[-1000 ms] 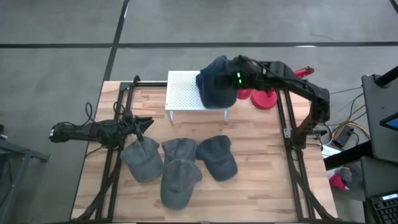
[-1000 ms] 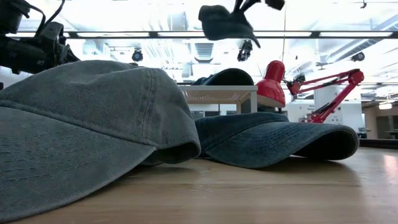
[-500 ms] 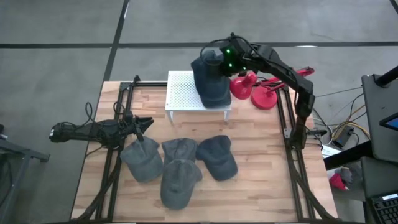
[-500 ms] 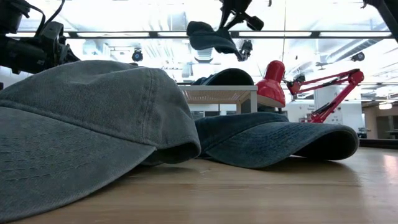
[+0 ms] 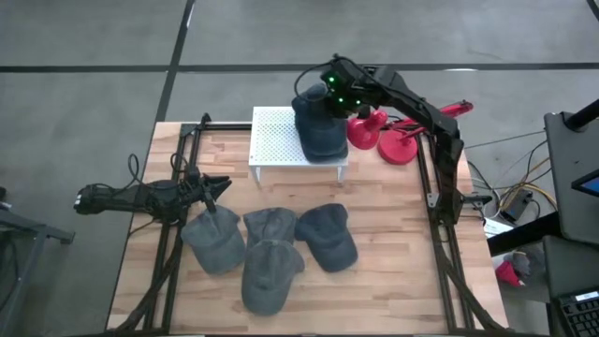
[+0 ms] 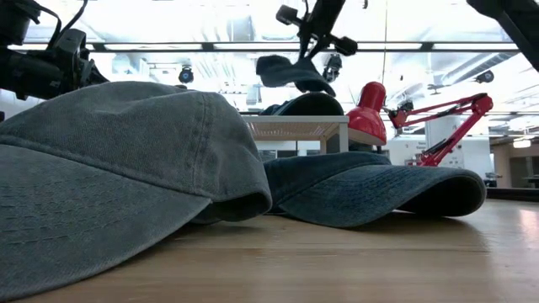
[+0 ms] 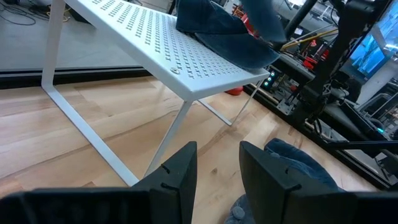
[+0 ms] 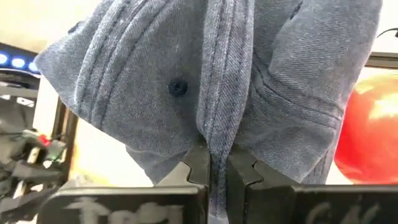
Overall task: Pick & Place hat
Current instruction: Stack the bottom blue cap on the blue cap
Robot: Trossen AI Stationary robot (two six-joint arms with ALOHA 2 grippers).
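dark blue denim cap (image 5: pixel 318 126) hangs in the air, pinched by a fold in the right gripper (image 8: pixel 217 163) jaws | directly above another cap on the white perforated metal rack (image 5: pixel 276 140) | left gripper (image 7: pixel 217 165), jaws spread, rests low over the wooden surface (image 5: pixel 393 225).

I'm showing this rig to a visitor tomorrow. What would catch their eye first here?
Most striking is the dark blue hat hanging in the air, pinched by the right tool above the white perforated stand, where another hat already rests. Next, three grey hats and a dark blue one cluster on the table's near half, and a red desk lamp stands beside the stand.
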